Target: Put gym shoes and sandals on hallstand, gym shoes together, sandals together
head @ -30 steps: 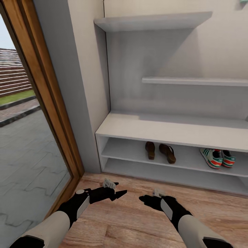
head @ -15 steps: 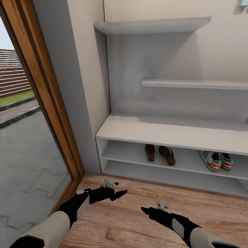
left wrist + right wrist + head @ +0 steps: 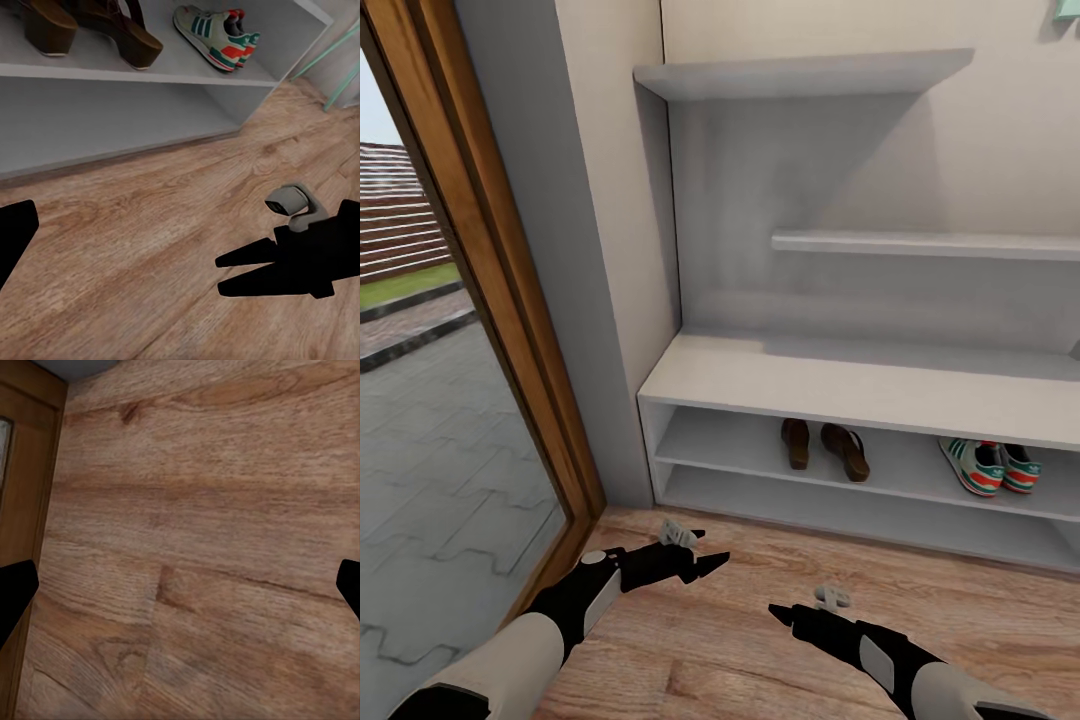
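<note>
I see the two gym shoes (image 3: 992, 467) side by side on the upper of the two low shelves of the hallstand (image 3: 860, 385), toward its right: cream-white uppers, green side stripes, red-orange soles, and they appear to touch each other. On the same shelf, nearer the middle and well apart from the sneakers, the two sandals (image 3: 825, 447) lie next to each other, flat, dark brown and open, with a small gap between them. In my left wrist view the gym shoes (image 3: 216, 34) and sandals (image 3: 90, 30) sit on that pale shelf just above the floor. The hallstand is grey-white, with a thick top over the shoe shelves and two wall shelves (image 3: 810, 70) higher up. Below it runs the corridor floor (image 3: 760, 620), light brown planks with clear grain and knots; none of the four shoes lies on it. To the left stands a wooden door frame (image 3: 490, 280) around glass, with grey paving outside. My left hand (image 3: 710, 562) hovers low over the floor with its fingers parted and nothing between them. My right hand (image 3: 782, 612) also hangs over the boards, empty; its fingers show at the far edges of the right wrist view, so it looks wide open, though from the head camera I cannot judge the gap well.
</note>
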Controlling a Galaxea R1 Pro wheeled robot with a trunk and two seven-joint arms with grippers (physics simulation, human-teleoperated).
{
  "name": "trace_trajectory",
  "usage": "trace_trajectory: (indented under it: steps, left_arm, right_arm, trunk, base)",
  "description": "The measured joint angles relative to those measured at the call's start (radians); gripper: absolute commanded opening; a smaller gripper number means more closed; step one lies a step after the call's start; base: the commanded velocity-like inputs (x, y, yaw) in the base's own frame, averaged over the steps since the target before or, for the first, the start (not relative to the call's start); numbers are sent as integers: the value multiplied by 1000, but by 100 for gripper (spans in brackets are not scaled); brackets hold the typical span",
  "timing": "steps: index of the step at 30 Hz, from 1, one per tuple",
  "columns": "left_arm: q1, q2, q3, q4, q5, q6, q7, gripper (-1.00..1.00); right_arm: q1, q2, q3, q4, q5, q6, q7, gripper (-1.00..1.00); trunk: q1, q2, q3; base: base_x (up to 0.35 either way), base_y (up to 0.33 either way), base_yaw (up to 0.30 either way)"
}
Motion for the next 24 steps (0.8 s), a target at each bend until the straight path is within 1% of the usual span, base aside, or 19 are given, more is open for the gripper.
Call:
trace_trajectory:
  steps: [24]
  left_arm:
    - [-1,0,1,0,0,0,-1,100]
  right_arm:
    - [0,0,1,1,0,1,0,100]
  trunk:
    - [0,0,0]
  base:
    - [0,0,0]
